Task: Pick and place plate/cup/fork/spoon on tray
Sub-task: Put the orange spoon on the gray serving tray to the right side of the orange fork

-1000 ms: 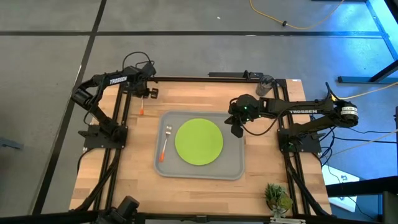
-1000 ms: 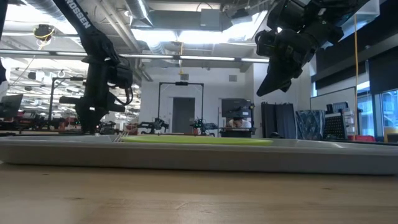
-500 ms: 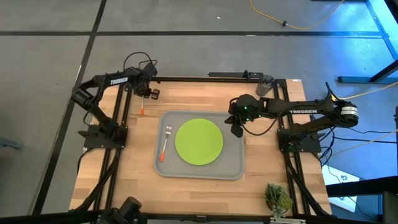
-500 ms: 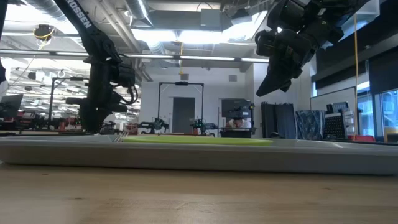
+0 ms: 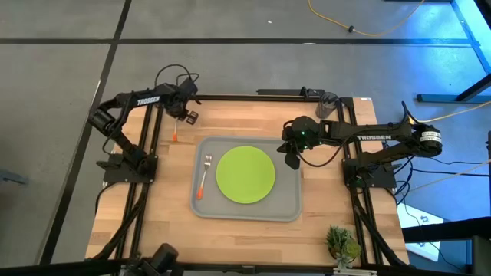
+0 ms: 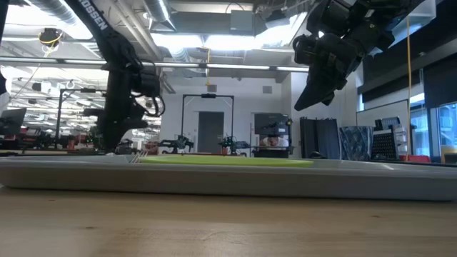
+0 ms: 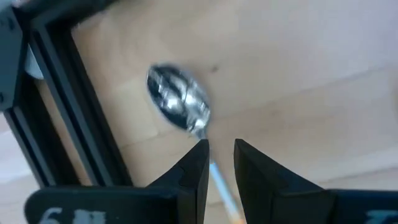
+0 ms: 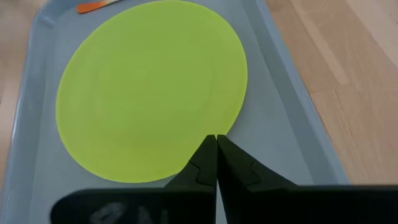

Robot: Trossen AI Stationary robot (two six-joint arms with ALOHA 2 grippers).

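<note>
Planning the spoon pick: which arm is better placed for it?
Left. The left gripper is over the spoon at the table's far left, fingers slightly apart astride its handle. The right gripper is shut above the tray, by the plate.

High view looks straight down from well above, taking in the whole table (image 5: pixel 245 230), both arms and the tray (image 5: pixel 288 201); low view sits at tabletop height close to the tray (image 6: pixel 228 180) rim, facing level across it into the room. Left wrist view looks close down at the spoon (image 7: pixel 178 106) on the wood, right wrist view close down on the plate (image 8: pixel 149 87) and tray, both shared with high view.
</note>
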